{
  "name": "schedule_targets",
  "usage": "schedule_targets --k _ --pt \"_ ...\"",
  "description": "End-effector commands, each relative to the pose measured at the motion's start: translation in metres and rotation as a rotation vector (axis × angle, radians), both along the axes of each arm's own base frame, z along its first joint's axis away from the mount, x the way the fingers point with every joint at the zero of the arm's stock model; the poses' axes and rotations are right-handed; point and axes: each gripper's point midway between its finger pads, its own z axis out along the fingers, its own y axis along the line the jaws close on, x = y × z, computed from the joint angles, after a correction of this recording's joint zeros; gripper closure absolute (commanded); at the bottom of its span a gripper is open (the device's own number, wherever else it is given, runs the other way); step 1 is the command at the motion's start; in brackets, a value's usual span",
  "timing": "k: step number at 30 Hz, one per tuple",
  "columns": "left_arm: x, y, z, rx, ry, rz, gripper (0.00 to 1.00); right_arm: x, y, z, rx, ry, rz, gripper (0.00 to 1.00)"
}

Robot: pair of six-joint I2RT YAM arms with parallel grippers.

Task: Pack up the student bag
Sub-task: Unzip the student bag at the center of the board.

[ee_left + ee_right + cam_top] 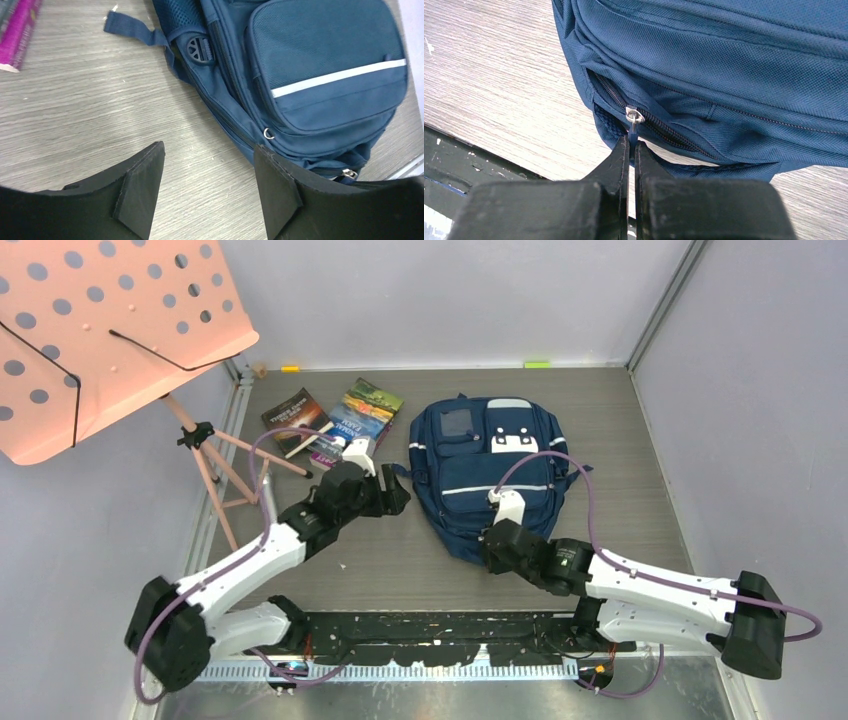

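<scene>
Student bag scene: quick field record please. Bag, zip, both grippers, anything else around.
bag: student bag lying flat on the table, front pocket up
right: right gripper shut on the zipper pull at the bag's near end
left: left gripper open, holding nothing, over the table beside the bag
zip: how far open cannot be told
other: books left of the bag; pink music stand at far left

Arms (240, 565): white shells (650, 592), black joints (755, 628), looping purple cables (547, 453); pincer fingers (142, 185) matte black, wedge-shaped.
</scene>
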Motion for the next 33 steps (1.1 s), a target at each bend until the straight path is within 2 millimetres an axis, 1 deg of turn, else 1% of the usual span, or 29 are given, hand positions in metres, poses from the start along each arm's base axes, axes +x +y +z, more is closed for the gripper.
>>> schedule_targets --k 1,4,8,11,14,18,22,25,26,27,28,29,30,31,32,33 --pt "0.026 -0.028 0.006 -0.112 0.006 -0.083 0.36 0.013 -0.003 0.016 0.047 -0.068 -0.077 0.99" --pt "0.041 -0.046 -0.001 -0.207 0.035 -0.117 0.44 0.012 -0.005 0.017 0.050 -0.068 -0.084 0.99" --pt "0.058 -0.061 -0.011 -0.235 0.049 -0.136 0.45 0.011 -0.008 0.018 0.062 -0.069 -0.094 0.99" --pt "0.068 -0.068 -0.025 -0.220 0.069 -0.138 0.45 0.011 -0.009 0.017 0.067 -0.069 -0.101 0.99" --pt "0.073 -0.070 -0.045 -0.184 0.109 -0.137 0.46 0.010 -0.011 0.017 0.066 -0.069 -0.103 0.99" --pt "0.074 -0.069 -0.069 -0.160 0.156 -0.124 0.50 0.010 -0.013 0.021 0.057 -0.072 -0.105 0.99" --pt "0.073 -0.078 -0.074 -0.201 0.175 -0.149 0.55 0.009 -0.018 0.023 0.051 -0.075 -0.106 0.99" --pt "0.070 -0.085 -0.074 -0.236 0.190 -0.176 0.63 0.005 -0.014 0.023 0.056 -0.057 -0.082 0.99" --pt "0.069 -0.087 -0.075 -0.243 0.194 -0.181 0.67 0.005 -0.012 0.025 0.057 -0.053 -0.075 0.99" --pt "0.068 -0.088 -0.075 -0.252 0.197 -0.186 0.74 0.003 -0.010 0.022 0.052 -0.036 -0.060 0.99" --pt "0.067 -0.090 -0.075 -0.264 0.201 -0.190 0.81 0.002 -0.007 0.024 0.052 -0.033 -0.048 0.99" --pt "0.065 -0.092 -0.074 -0.279 0.203 -0.194 0.89 0.000 -0.004 0.019 0.032 -0.009 -0.031 0.99" --pt "0.063 -0.094 -0.073 -0.297 0.203 -0.196 0.96 0.000 -0.001 0.022 0.029 -0.005 -0.017 0.99" --pt "0.061 -0.096 -0.070 -0.313 0.199 -0.196 1.00 -0.003 0.004 0.017 0.012 0.021 0.002 0.99" --pt "0.057 -0.099 -0.070 -0.323 0.199 -0.195 1.00 -0.002 0.010 0.022 0.016 0.024 0.018 0.99" --pt "0.053 -0.103 -0.067 -0.333 0.192 -0.200 1.00 -0.004 0.015 0.016 0.003 0.051 0.039 0.99"
